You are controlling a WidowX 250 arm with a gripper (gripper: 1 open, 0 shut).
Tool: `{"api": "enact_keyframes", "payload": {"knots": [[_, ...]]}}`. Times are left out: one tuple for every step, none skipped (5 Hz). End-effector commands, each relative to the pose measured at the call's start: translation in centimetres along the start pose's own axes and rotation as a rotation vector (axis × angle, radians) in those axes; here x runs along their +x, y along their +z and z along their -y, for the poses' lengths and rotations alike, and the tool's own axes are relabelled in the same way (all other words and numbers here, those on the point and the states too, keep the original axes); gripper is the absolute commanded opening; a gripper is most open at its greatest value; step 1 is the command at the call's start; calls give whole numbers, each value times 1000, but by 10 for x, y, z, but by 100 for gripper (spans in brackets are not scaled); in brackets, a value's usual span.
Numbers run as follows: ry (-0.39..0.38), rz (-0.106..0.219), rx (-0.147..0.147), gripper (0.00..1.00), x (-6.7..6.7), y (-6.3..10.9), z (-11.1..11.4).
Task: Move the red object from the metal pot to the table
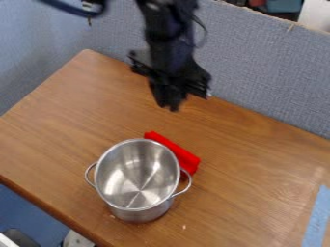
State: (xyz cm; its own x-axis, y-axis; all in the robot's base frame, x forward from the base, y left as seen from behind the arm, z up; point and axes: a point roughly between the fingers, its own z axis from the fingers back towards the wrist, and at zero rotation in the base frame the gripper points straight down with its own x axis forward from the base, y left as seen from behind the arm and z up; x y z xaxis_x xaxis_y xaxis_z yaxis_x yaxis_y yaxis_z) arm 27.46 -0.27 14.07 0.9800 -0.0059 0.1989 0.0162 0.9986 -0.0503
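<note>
The red object [176, 150] lies flat on the brown wooden table [65, 106], just behind the metal pot [137, 178] and touching its far right rim. The pot stands upright near the front edge, and its inside looks empty. My gripper [167, 102] hangs above the table behind the red object, pointing down from the dark arm that enters at the top. Its fingers look pressed together with nothing between them. It is well clear of both the red object and the pot.
A grey-blue partition wall [258, 68] runs behind the table. The table's front edge [52, 207] passes close under the pot. Bare wood stretches to the left and to the right of the pot.
</note>
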Motion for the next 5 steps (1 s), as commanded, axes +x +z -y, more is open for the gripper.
{"api": "enact_keyframes", "payload": {"knots": [[38, -7, 24, 100, -33, -17, 16], [97, -24, 30, 0, -60, -40, 17], [190, -55, 30, 0, -58, -58, 7], [72, -65, 9, 100, -37, -66, -3], [-23, -92, -3, 100, -12, -81, -17]]}}
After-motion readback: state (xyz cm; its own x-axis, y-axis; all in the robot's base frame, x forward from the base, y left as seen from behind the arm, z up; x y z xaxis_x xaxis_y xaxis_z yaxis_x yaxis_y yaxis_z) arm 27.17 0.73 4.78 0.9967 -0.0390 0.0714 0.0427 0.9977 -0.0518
